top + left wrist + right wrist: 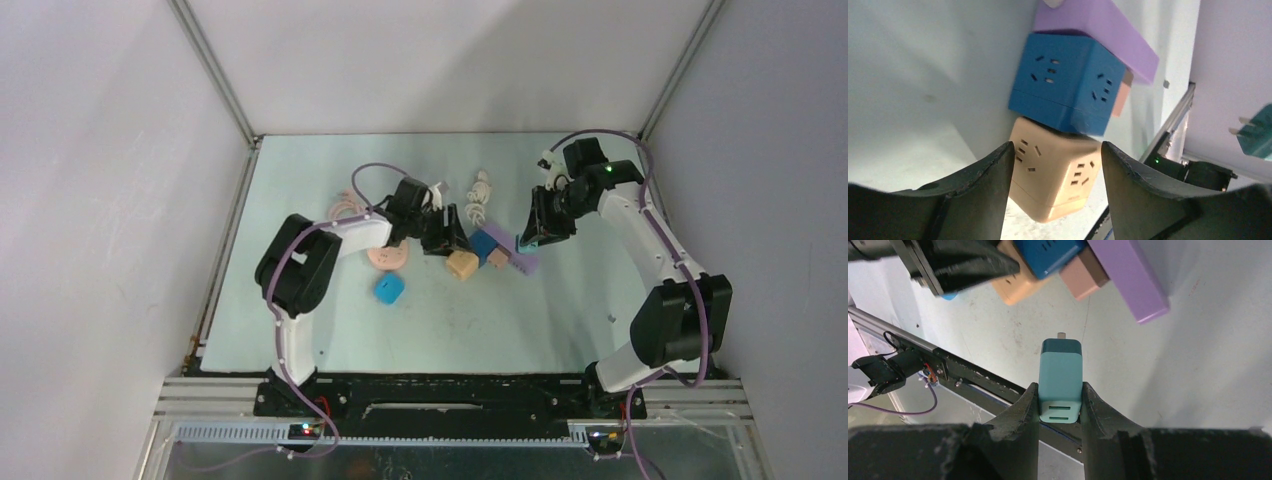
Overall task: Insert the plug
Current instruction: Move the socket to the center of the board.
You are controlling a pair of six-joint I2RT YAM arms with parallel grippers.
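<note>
My right gripper (1060, 386) is shut on a teal plug (1060, 371), held above the table with its prongs pointing out from the fingers toward the sockets. In the top view this gripper (532, 238) hovers just right of the socket cluster. The plug also shows at the right edge of the left wrist view (1255, 132). My left gripper (1055, 145) is part open around the sides of a tan socket cube (1055, 175), which rests on the table (462, 265). A blue socket cube (1068, 85) touches the tan one on its far side.
A purple power strip (522, 263) and a small brown cube (497, 258) lie against the blue cube. A second blue cube (390, 289) and a pink round piece (387, 257) lie to the left. White coiled cables (480, 195) lie farther back.
</note>
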